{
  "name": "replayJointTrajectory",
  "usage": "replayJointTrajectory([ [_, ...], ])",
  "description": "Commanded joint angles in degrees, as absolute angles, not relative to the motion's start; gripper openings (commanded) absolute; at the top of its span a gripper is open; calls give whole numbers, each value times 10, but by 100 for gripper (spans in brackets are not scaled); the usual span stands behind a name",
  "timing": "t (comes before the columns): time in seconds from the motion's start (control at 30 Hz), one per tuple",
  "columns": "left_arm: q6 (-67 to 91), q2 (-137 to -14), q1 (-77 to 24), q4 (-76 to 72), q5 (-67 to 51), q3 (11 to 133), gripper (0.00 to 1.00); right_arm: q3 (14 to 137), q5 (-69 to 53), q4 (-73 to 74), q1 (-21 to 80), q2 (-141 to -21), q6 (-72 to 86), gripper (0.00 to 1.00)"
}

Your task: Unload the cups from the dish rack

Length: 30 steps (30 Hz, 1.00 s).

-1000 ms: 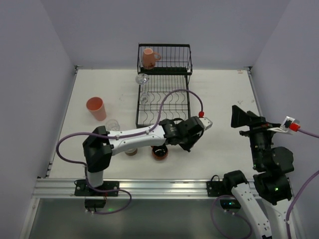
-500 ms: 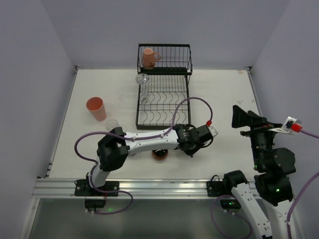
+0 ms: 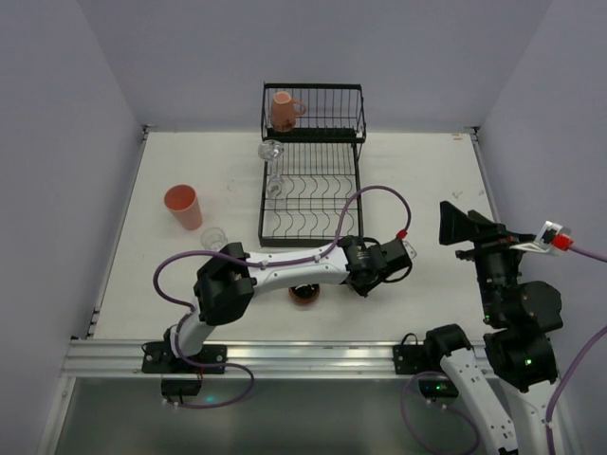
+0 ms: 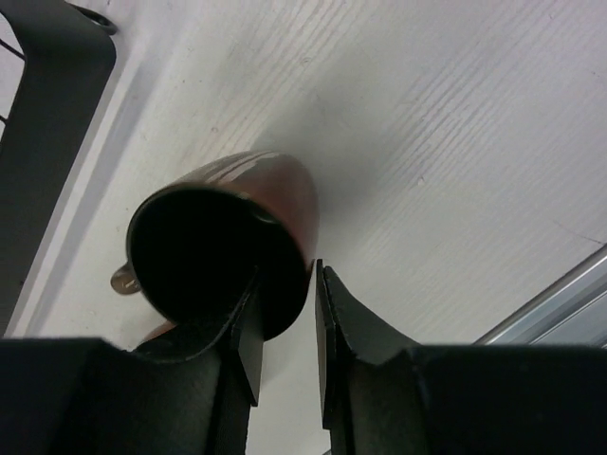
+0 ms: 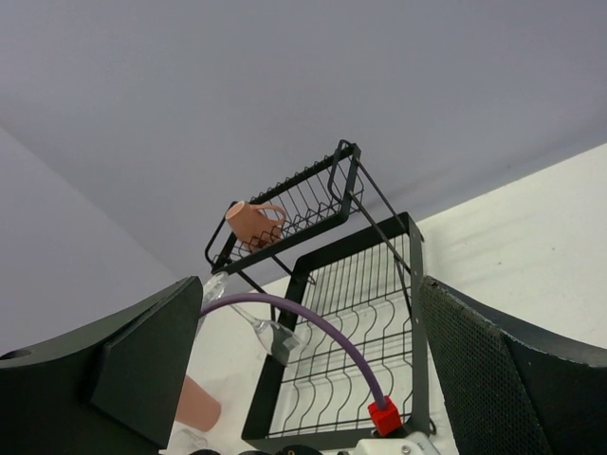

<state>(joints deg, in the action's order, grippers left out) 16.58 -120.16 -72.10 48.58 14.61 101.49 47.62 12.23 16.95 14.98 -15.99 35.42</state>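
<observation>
The left pincer [image 4: 287, 284] is nearly pressed together, and the rim of a dark brown mug [image 4: 275, 190] is between its fingers, not yet pinched: 1 finger is set inside the mouth, the other against the outer wall. The mug is tilted with its mouth turned toward the wrist camera, and its handle shows at 9 o'clock. Whether its base touches the tabletop [image 3: 427, 180] cannot be told.

In the top view this pincer is found just at 6 o'clock of the near right corner of the dish rack [image 3: 285, 244]. A squat reddish cup [image 3: 303, 294] stands at its 9 o'clock, partly under the forearm. A purple cable [image 3: 370, 194] is looped over the right side of the flat tier.

The right pincer [image 5: 308, 294] is spread wide and nothing is held or touched by it; it is raised at 3 o'clock of the rack, well apart from it.

A pink mug [image 3: 283, 110] is seated in the raised tier at 12 o'clock. A clear stemmed glass [image 3: 272, 152] is laid along the flat tier's left edge. A salmon tumbler [image 3: 182, 206] and a small clear glass [image 3: 214, 237] are placed on the tabletop at 9 o'clock of the rack.
</observation>
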Motion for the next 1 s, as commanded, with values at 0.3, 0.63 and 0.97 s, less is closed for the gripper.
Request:
replayJointTrajectory([
  [0.3, 160, -1162, -723, 467, 206, 1050, 55, 499, 75, 136, 149, -178, 374, 98],
  [0.63, 174, -1032, -690, 325, 276, 1015, 84, 518, 11, 107, 149, -209, 366, 98],
  [0.97, 178, -751, -667, 139, 376, 824, 93, 548, -90, 86, 149, -290, 349, 94],
])
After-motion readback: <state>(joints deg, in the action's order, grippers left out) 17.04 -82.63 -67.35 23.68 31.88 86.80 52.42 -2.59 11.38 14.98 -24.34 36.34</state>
